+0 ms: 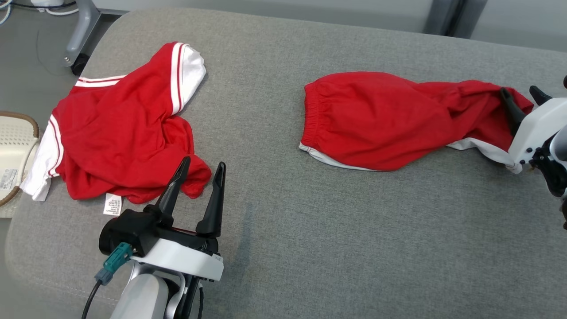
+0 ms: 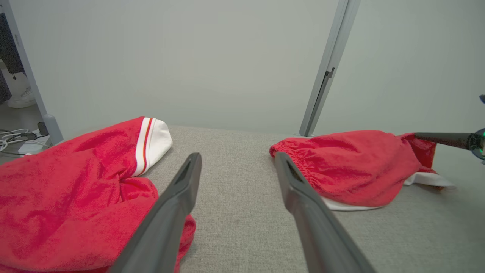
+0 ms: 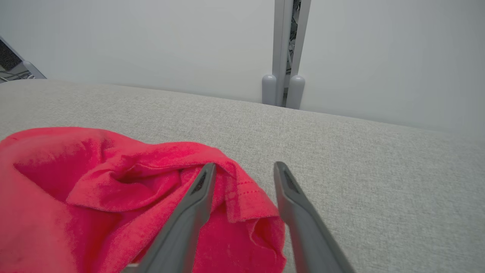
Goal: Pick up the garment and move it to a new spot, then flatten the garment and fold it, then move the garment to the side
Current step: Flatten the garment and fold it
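Note:
The garment, red shorts (image 1: 381, 119) with an elastic waistband and white trim, lies stretched out on the right half of the grey padded table (image 1: 310, 230). My right gripper (image 1: 525, 95) stands open at its right end, one finger on each side of a bunched red fold (image 3: 242, 197) and neither pressing it. In the left wrist view the shorts (image 2: 352, 167) lie to the right, with a right finger (image 2: 439, 138) at their far end. My left gripper (image 1: 203, 163) is open and empty at the front left, only its right finger over bare table.
A second red garment with white striped sleeves (image 1: 119, 128) lies crumpled at the table's left, just beside my left fingers. A white perforated basket (image 1: 13, 150) sits past the left edge. A wheeled stand leg (image 1: 79, 31) stands behind, and a grey post (image 3: 282, 49) rises beyond the table.

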